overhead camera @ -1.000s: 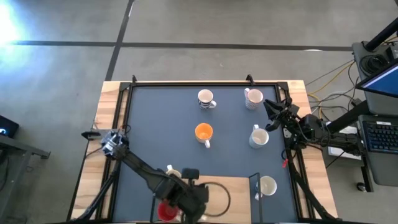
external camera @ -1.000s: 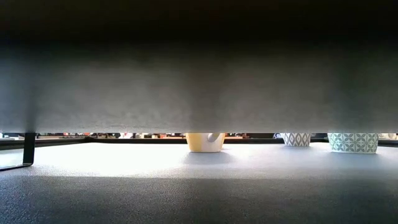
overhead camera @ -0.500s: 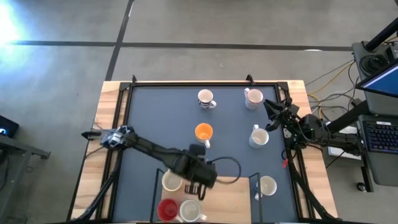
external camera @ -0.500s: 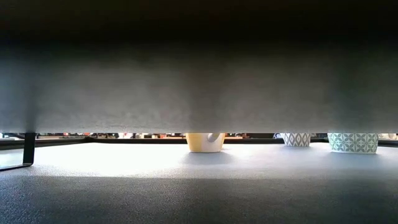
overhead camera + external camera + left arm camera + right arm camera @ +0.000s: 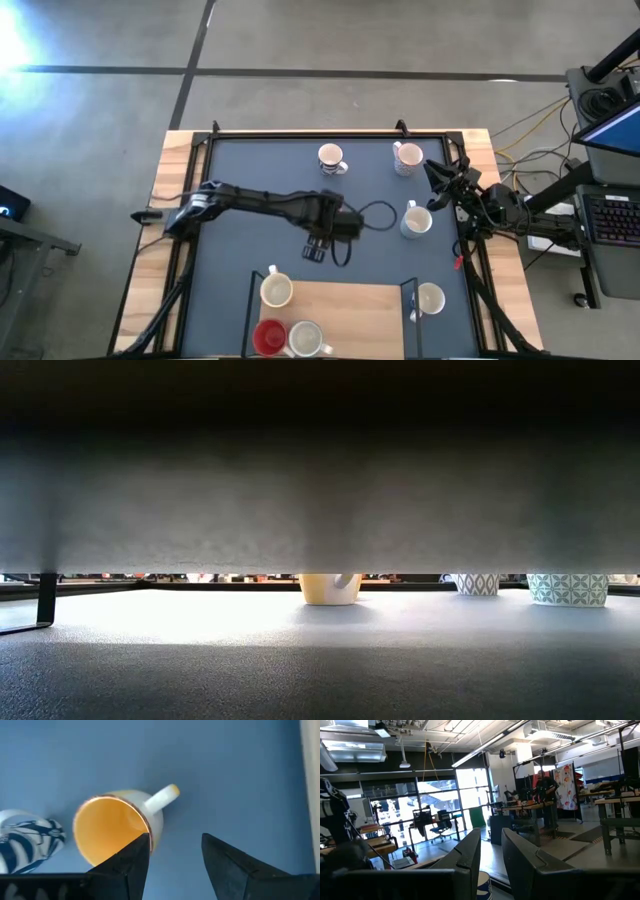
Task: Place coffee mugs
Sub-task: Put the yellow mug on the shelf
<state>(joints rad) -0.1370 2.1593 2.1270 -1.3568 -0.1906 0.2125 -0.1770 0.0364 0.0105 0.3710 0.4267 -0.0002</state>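
My left gripper (image 5: 314, 250) hangs over the middle of the mat (image 5: 240, 180), its jaws part open and empty; in my wrist view (image 5: 175, 840) the two dark fingers (image 5: 131, 857) stand well apart with bare mat between them. Just beyond the fingertips stands the orange mug (image 5: 115, 827), upright, its handle pointing away from the striped mug (image 5: 27, 845), which shows farther off at the picture's edge. From above, my arm covers the orange mug, so I cannot place it there. The striped mug (image 5: 331, 158) stands near the far edge of the mat, with a far white mug (image 5: 407, 157) along the same edge toward the right. A mid white mug (image 5: 416, 221) stands by the mat's right side. On the board (image 5: 350, 315) at the near edge, a cream mug (image 5: 276, 291) stands at the left corner; the red mug (image 5: 267, 338) and a near white mug (image 5: 305, 338) stand just beside each other at the front. One more, the side mug (image 5: 430, 298), stands just off the board's right edge. My right gripper (image 5: 432, 170) waits at the mat's right edge, raised, looking into the room; its fingers (image 5: 467, 852) stand a narrow gap apart with nothing between them.
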